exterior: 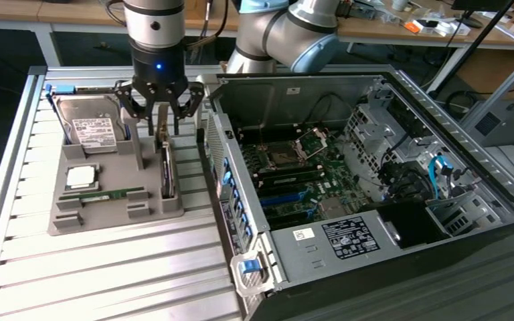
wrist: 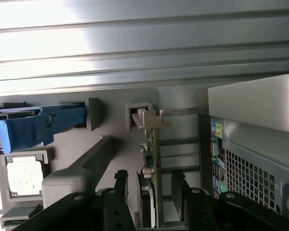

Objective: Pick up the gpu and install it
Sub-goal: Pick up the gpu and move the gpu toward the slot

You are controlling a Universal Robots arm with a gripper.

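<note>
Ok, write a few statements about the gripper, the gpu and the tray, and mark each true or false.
1. The gripper is open, directly above the gpu. True.
2. The gpu is installed. False: it stands on edge in the grey tray, outside the computer case.
3. The hard drive sits in the tray. True.
4. The gripper grasps the memory stick. False: the memory stick lies in the tray.
</note>
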